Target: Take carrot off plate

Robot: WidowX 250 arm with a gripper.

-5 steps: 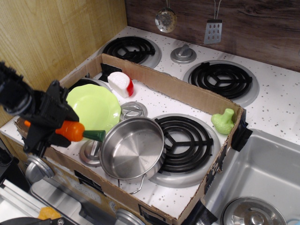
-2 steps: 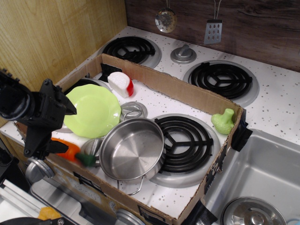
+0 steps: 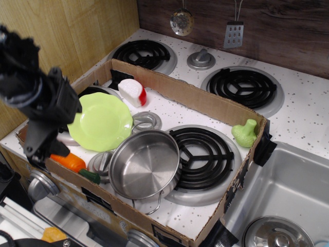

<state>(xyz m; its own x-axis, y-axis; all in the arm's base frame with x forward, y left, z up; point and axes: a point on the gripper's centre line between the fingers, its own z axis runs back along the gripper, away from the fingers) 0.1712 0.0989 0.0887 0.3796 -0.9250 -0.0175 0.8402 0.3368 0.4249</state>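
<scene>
View: a single camera view, observation.image, is given, looking down on a toy stove desk (image 3: 308, 110) with a cardboard tray (image 3: 205, 100) laid across its front part.

Carrot: the carrot (image 3: 72, 162) is seen lying on the tray floor at the front-left corner of the desk, just inside the tray's front wall. Its orange body is pointed toward the left edge and its dark green stem end toward the steel pot (image 3: 145, 163). It is off the plate, just in front of the plate's front rim; whether the two touch cannot be told.

Plate: the plate (image 3: 103, 121) is set flat near the left edge of the desk, bare, just beside the pot and behind the carrot.

Gripper: the gripper (image 3: 43, 149) is held at the left edge, above the carrot's orange end. Its black fingers (image 3: 32, 150) are seen apart from the carrot, with nothing grasped; they appear released, though part of them is hidden by the arm.

Other things: a red and white toy (image 3: 132, 91) is placed behind the plate, and a light-green toy vegetable (image 3: 245, 133) is placed at the tray's right corner.
</scene>
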